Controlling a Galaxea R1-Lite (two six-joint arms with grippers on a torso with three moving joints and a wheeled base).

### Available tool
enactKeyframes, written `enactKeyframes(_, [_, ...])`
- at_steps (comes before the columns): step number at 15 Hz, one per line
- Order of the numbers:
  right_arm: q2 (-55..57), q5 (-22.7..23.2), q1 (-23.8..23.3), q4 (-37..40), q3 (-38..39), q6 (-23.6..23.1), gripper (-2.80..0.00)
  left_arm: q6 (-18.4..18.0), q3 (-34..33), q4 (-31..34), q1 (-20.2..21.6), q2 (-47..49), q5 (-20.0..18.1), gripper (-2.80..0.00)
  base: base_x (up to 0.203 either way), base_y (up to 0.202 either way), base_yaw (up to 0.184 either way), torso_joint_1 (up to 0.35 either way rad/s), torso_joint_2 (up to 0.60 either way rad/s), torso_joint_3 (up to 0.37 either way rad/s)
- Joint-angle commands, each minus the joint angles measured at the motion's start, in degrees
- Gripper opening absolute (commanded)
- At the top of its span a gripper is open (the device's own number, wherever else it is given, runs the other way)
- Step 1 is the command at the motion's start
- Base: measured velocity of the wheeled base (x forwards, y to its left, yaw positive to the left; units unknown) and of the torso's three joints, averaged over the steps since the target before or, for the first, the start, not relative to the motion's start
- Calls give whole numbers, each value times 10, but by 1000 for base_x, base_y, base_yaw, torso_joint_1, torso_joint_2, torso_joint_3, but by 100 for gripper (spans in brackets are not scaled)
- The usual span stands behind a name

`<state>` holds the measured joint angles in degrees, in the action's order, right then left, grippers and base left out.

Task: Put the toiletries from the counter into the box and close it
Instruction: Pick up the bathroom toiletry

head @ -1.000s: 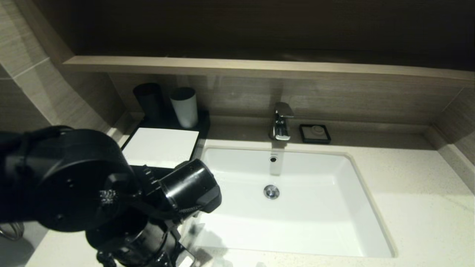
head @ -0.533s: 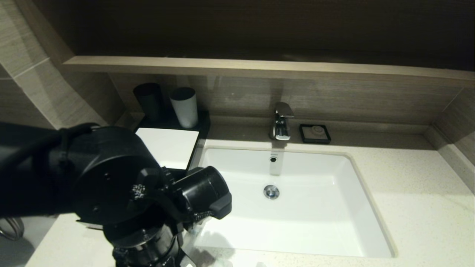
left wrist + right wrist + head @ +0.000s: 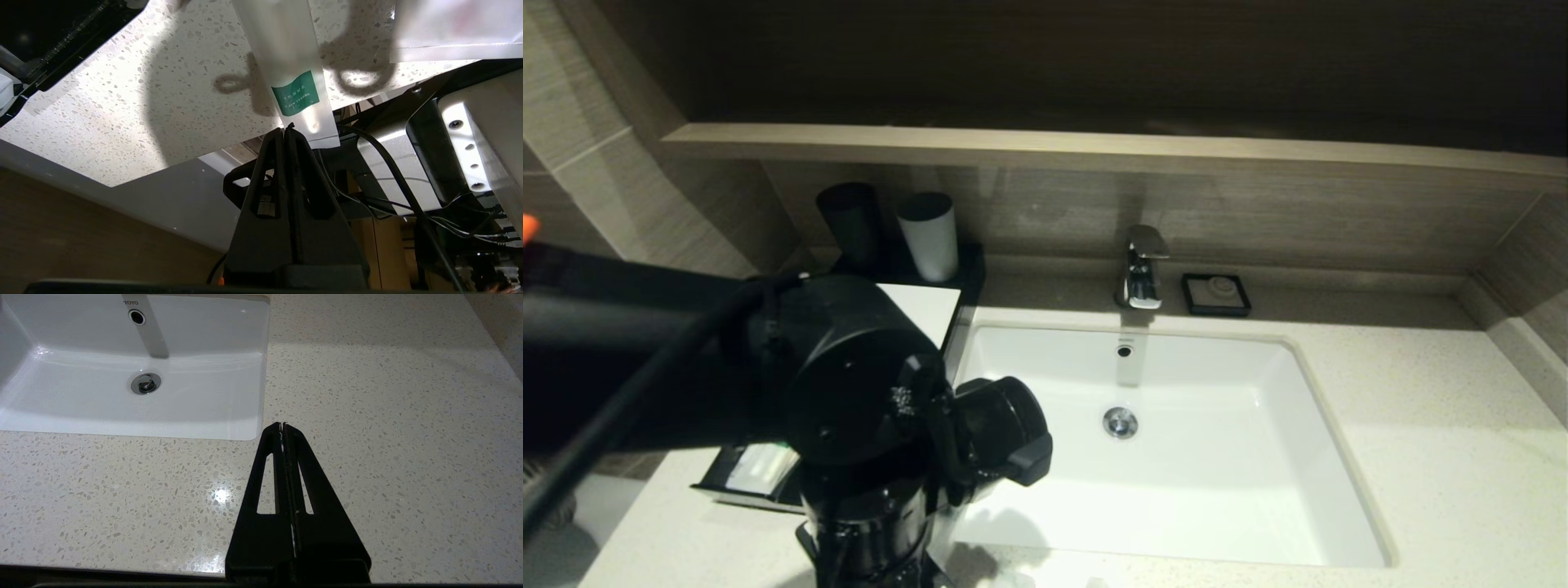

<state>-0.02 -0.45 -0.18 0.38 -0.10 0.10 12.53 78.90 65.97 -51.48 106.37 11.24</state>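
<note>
I have the left gripper (image 3: 286, 130) down at the front edge of the off-white speckled stone counter (image 3: 135, 110), near the front-left corner of the white rectangular sink basin (image 3: 1176, 457). Its two black fingers are pressed flat together with nothing between them. The long slim clear-plastic packet with a green printed label (image 3: 292, 77) lies flat on the stone with one short end hanging just over the front edge; my fingertips sit right at that overhanging end, just beside it, and I cannot tell whether they touch it. I judge the overhang is what makes this packet reachable: a thin flat wrapper is hard to pinch off stone, but a free end gives the fingers something to close on. A second, wider white plastic-wrapped packet (image 3: 453, 28) lies near it along the same edge.

The low black box with the flat white top panel (image 3: 919, 306) stands toward the back-left corner, mostly hidden behind my left arm; its shallow drawer (image 3: 752, 474) is pulled out toward the front, with something pale already inside.

The right gripper (image 3: 282, 424) hovers over bare counter by the basin's front-right corner, fingers together and empty.
</note>
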Motion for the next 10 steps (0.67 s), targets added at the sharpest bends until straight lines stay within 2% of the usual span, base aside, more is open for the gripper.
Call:
enactKeyframes(1, [-1,0,0,0,0,0,-280,3,19,22,0,23,1,-280,0,0,0,0,0,0])
enactKeyframes(10, [-1,0,0,0,0,0,-280,14,41,55,0,55,1,-280,0,0,0,0,0,0])
